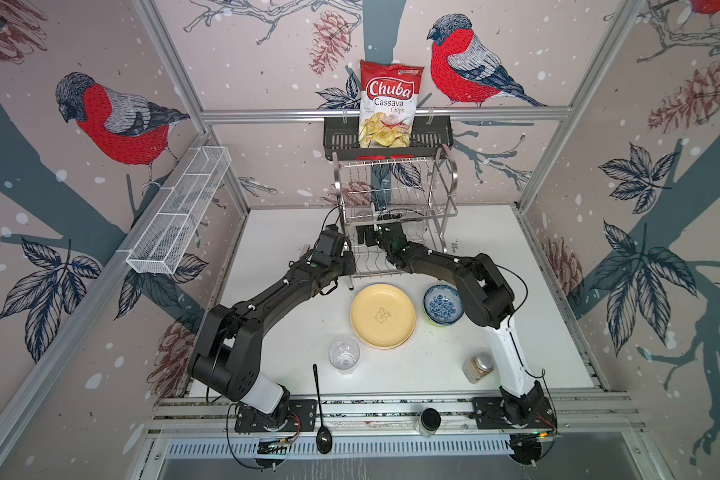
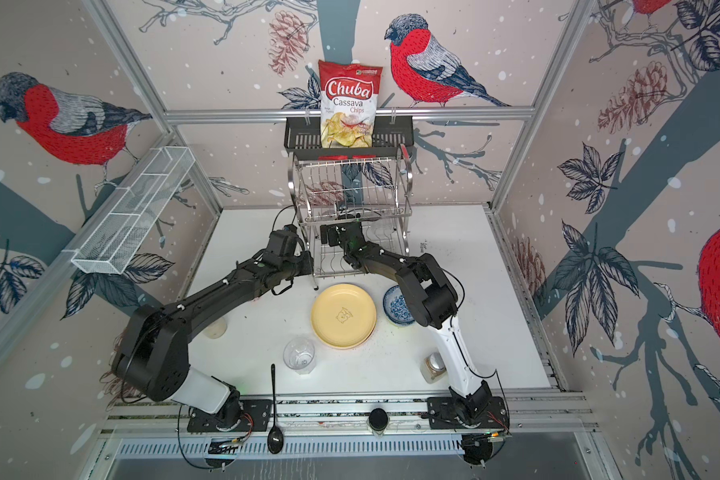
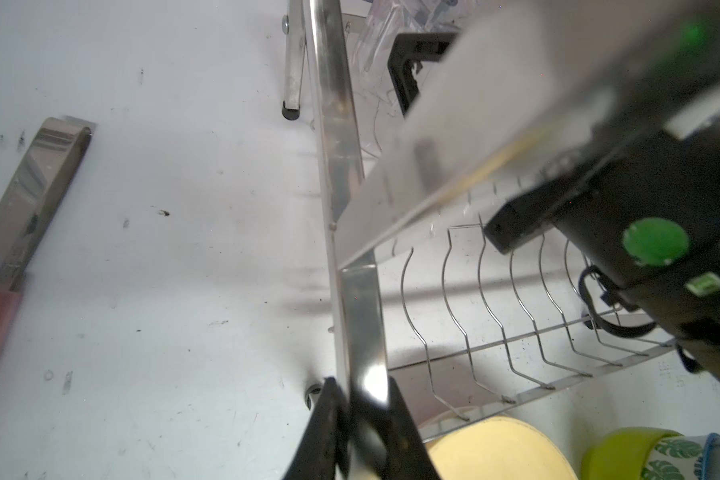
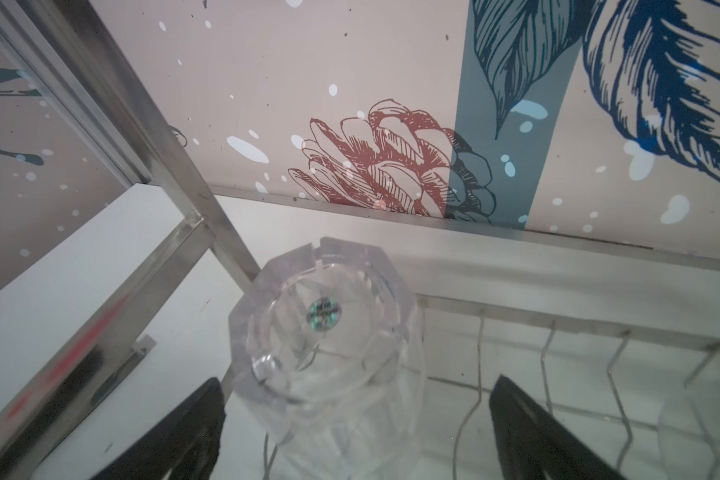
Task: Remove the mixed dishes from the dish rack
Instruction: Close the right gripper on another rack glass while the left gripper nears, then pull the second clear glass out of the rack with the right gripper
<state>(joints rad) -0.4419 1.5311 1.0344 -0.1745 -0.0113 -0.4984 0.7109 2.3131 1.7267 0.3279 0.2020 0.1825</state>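
The left pincer pinches nearly shut on the rack frame, seemingly to steady it, while the right pincer gapes wide around an upturned tumbler, not yet gripping.

Black arms; white base links; black cables; green button

We are looking at a robot test cell staged as a kitchen corner. Behind the dish rack and to its sides, printed bird wallpaper panels sit in aluminium framing. In front of the rack, a left arm and a right arm are bolted to a slotted rail edging the white tabletop.
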